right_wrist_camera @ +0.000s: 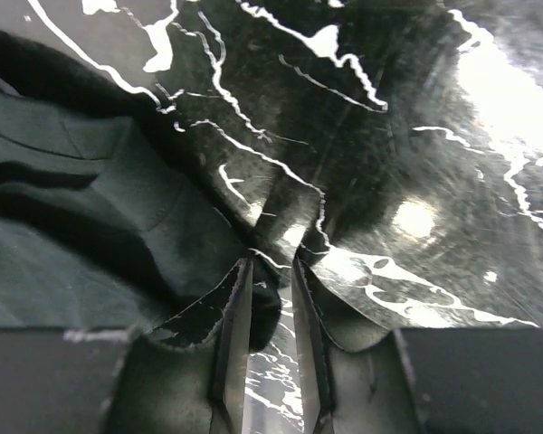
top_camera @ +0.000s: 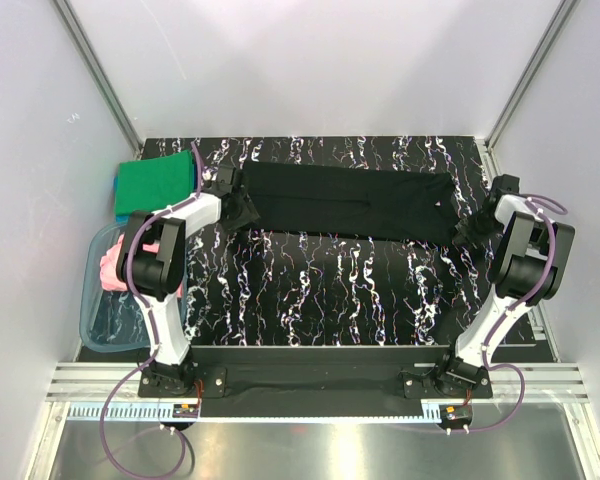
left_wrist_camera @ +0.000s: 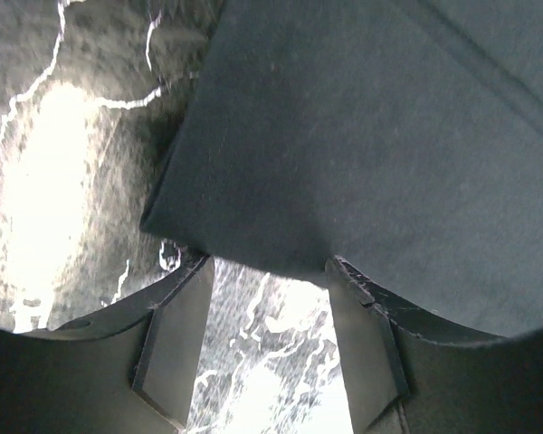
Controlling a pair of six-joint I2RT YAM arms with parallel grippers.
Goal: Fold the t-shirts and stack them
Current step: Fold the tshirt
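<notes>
The black t-shirt (top_camera: 350, 200) lies as a long folded band across the back of the table. My left gripper (top_camera: 238, 212) is at its left end. In the left wrist view the jaws (left_wrist_camera: 270, 271) stand wide apart, the shirt's edge (left_wrist_camera: 362, 136) lies over the fingertips, and bare table shows between them. My right gripper (top_camera: 470, 230) is at the shirt's right end. In the right wrist view its jaws (right_wrist_camera: 272, 262) are a little apart with bare table between them, and the black cloth (right_wrist_camera: 90, 208) lies beside and behind the left finger. A folded green t-shirt (top_camera: 155, 185) lies at the back left on a blue one (top_camera: 117, 192).
A clear blue-tinted tub (top_camera: 95, 320) stands at the left edge beside the left arm, with a pink t-shirt (top_camera: 113, 265) in it. The table has a black mat with white marbling (top_camera: 330, 290). White walls close in the back and both sides.
</notes>
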